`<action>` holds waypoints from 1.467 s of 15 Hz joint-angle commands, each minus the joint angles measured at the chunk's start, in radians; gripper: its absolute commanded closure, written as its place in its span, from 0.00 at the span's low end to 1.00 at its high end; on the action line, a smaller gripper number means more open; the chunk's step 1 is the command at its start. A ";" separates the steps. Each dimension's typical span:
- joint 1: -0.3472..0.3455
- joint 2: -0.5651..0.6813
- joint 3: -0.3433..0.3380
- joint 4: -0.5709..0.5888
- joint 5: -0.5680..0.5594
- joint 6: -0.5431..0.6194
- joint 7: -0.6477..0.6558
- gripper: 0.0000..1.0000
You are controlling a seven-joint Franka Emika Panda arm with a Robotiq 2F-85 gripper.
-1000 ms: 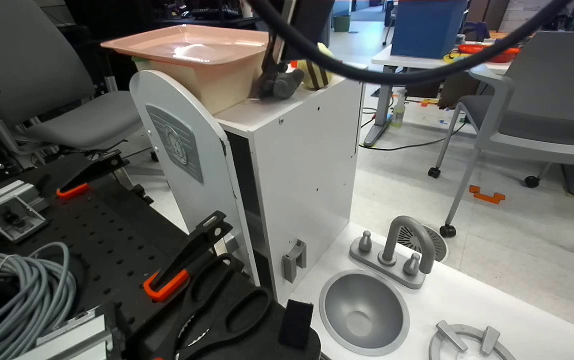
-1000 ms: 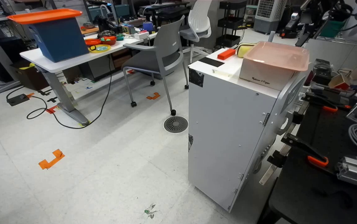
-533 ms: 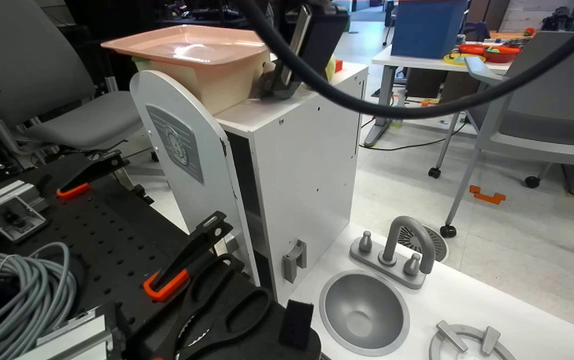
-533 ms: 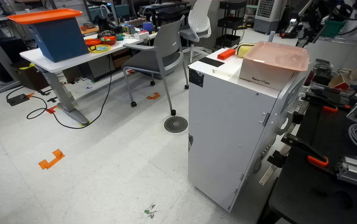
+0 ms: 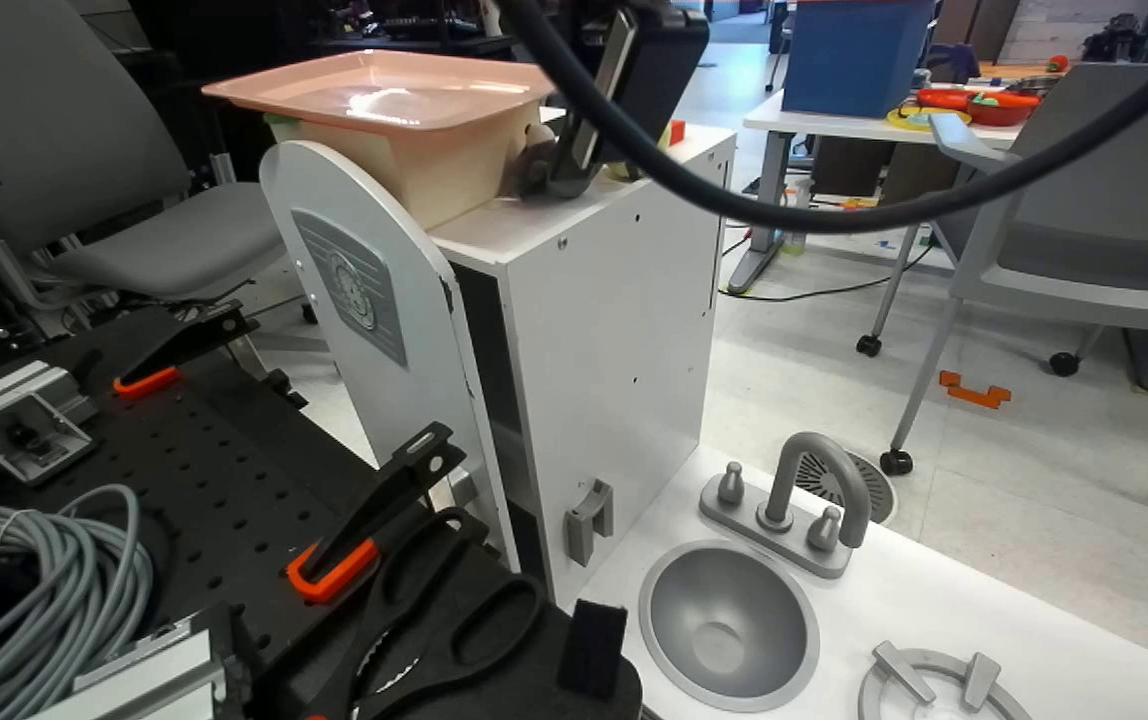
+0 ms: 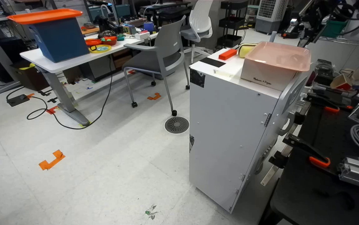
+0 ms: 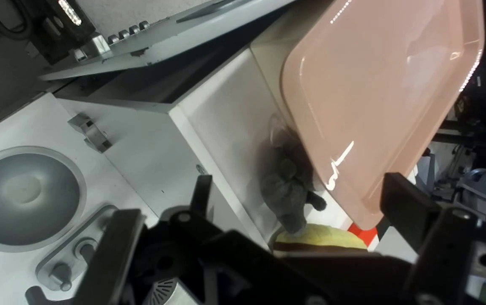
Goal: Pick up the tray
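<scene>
The salmon-pink tray [image 5: 384, 95] lies flat on top of a cream box [image 6: 264, 75] in both exterior views. From the wrist view, the tray [image 7: 378, 84] fills the upper right, its near corner pointing down toward the gripper. My gripper [image 7: 298, 199] is open, its dark fingers wide apart. That corner appears between them, close beside the right-hand finger [image 7: 404, 207]; whether it lies between them in depth I cannot tell. Nothing is gripped. In an exterior view, dark hand hardware [image 5: 634, 90] hangs at the tray's side, fingertips not clearly visible.
Under the box is a white cabinet [image 5: 604, 300] with its grey-panelled door [image 5: 384, 300] ajar. On its top, a grey plush toy [image 7: 285, 195], a yellow-brown striped plush [image 7: 319, 237] and a red block [image 6: 228, 54] sit near the tray. A thick black cable [image 5: 794, 215] loops past.
The hand hardware has come lower beside the tray over the last second, then shifted slightly right in an exterior view. The cable sags lower. The tray has not moved.
</scene>
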 commanded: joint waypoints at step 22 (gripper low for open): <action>0.029 0.040 0.064 0.056 -0.006 -0.024 0.039 0.24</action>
